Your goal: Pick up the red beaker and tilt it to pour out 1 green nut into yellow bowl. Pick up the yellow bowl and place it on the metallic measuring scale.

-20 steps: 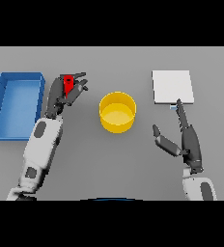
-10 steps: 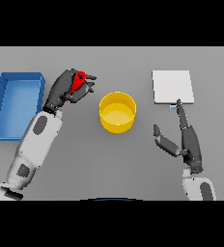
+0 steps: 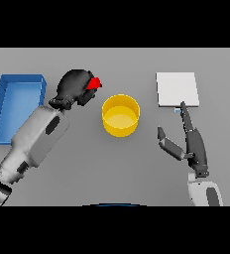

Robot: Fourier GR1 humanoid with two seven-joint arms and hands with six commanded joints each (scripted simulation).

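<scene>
My left hand (image 3: 73,87) is curled round the red beaker (image 3: 93,83), of which only a small red part shows past the fingers. The beaker is lifted and tipped toward the yellow bowl (image 3: 120,115), just left of its rim. No green nut shows in the bowl or the beaker. The metallic scale (image 3: 176,89) is a pale square plate at the back right. My right hand (image 3: 194,141) rests open on the table in front of the scale, its straight fingers pointing at the scale's front edge.
A blue bin (image 3: 15,104) stands at the left edge, behind my left forearm (image 3: 37,139).
My left hand has carried the beaker up and to the right, closer to the bowl, and turned it over more. The right hand has stayed where it was.
</scene>
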